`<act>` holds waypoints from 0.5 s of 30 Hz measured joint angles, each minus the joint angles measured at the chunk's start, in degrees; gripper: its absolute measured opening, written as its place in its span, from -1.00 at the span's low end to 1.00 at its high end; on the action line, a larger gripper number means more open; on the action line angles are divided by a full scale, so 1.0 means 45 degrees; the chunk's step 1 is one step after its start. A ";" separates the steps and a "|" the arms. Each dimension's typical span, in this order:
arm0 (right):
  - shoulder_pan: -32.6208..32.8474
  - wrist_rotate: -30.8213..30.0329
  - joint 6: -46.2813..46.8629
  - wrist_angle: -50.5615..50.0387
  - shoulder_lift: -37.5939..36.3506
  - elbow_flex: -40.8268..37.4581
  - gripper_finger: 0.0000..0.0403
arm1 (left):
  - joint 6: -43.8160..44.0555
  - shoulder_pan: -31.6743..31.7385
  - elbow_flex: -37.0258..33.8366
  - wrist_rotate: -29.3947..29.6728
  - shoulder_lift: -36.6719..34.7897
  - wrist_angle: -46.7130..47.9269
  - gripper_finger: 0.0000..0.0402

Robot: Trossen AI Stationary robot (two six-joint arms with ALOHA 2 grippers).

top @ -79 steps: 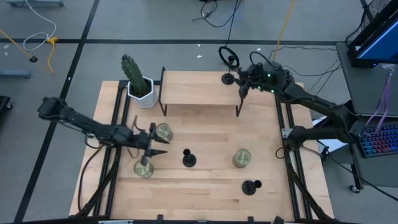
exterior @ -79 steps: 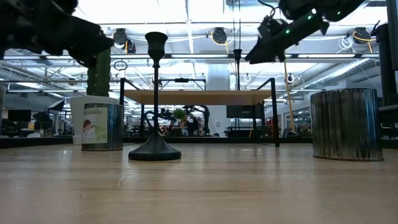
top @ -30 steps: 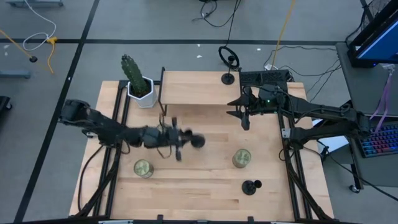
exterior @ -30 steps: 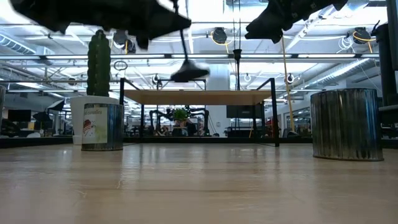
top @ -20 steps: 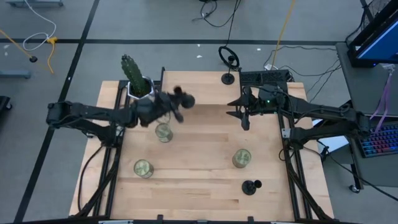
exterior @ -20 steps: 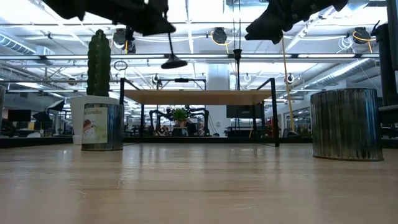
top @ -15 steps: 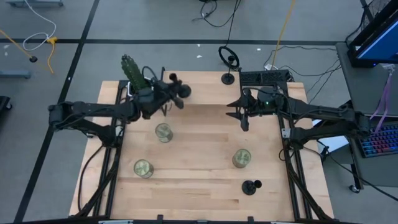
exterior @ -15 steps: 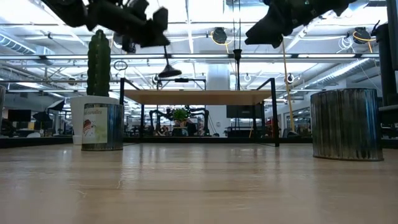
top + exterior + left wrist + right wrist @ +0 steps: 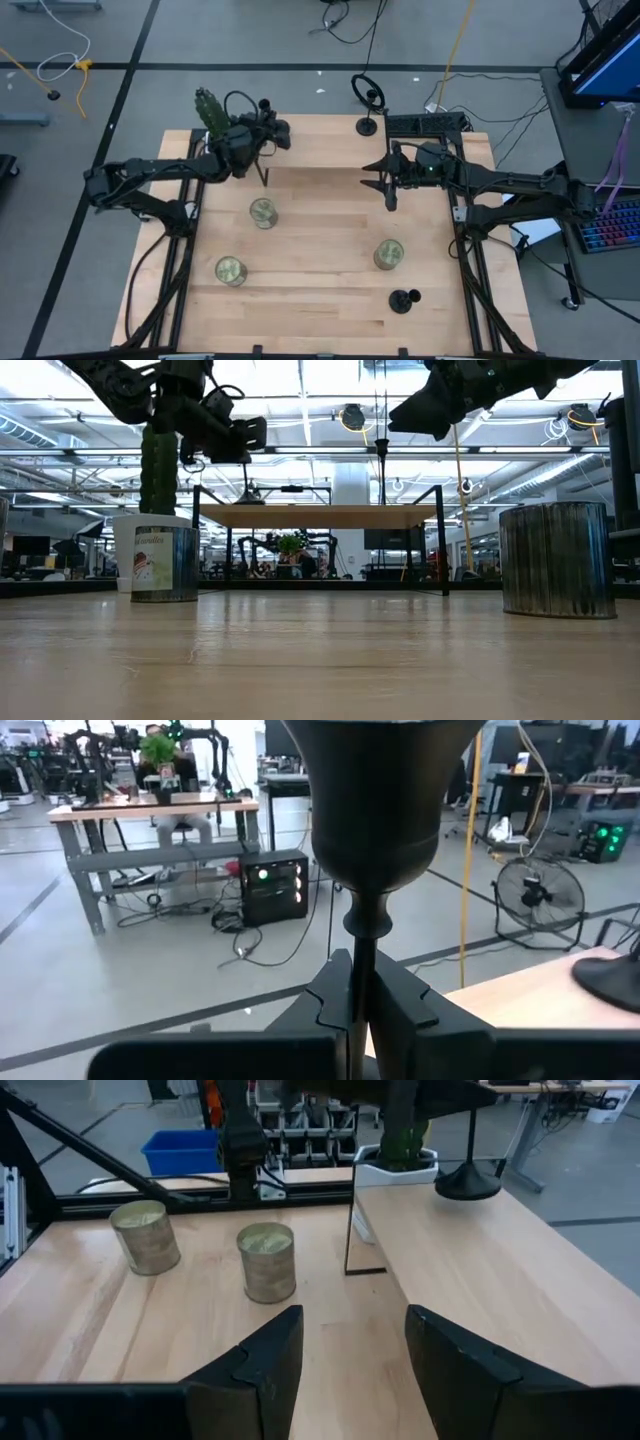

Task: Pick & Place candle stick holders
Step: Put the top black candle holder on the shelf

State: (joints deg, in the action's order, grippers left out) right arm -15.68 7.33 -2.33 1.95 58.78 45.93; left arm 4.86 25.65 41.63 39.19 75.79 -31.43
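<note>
Beside white pot (image 9: 222,150) with cactus (image 9: 209,107): left hand (image 9: 268,131)

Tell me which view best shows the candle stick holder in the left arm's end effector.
The left wrist view: the held candle stick holder fills the picture, its stem pinched in the left end effector. The high view shows it small over the raised shelf. In the low view it is hard to tell from the arm; the right wrist view shows only its base.

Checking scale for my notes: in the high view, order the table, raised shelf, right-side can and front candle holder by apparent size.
1. table
2. raised shelf
3. can and candle stick holder look about alike; no ranking between them.
</note>
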 joint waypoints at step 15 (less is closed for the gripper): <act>0.0620 0.2069 -0.0293 -0.0397 0.0000 -0.0005 -0.16 | 0.0720 0.1370 -0.0010 -0.1491 0.0428 0.0296 -0.88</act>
State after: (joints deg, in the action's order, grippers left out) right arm -12.89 16.64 -3.65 0.17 58.78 45.91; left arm 8.10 31.82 41.58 32.48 77.72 -30.09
